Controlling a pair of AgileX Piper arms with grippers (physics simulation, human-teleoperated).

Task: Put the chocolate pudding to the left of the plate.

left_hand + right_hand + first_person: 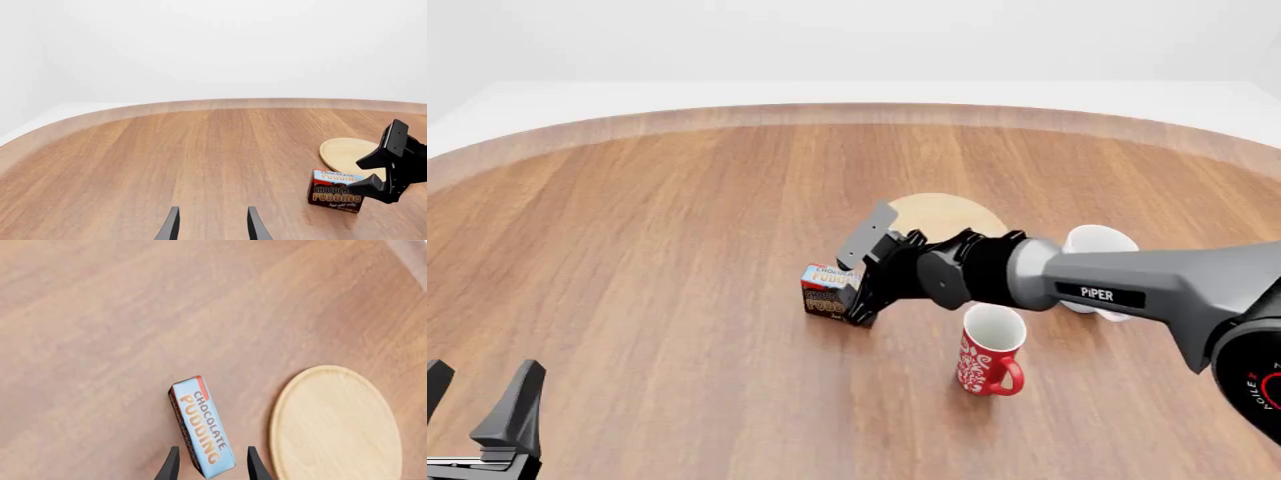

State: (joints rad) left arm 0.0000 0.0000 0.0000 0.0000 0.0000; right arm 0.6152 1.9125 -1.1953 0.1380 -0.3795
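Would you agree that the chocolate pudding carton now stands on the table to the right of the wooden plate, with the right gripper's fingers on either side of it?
Not quite: in the front view the chocolate pudding stands left of the plate, not right. The right gripper does straddle it.

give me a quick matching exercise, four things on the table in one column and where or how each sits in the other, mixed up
Things:
1. chocolate pudding
2. plate
3. red mug
4. left gripper

Places or states:
A. open, near the front-left table edge, away from everything
B. flat on the table, partly hidden behind the right arm
C. between the right gripper's fingers
D. upright, nearer the camera than the right arm

Pairs: 1-C, 2-B, 3-D, 4-A
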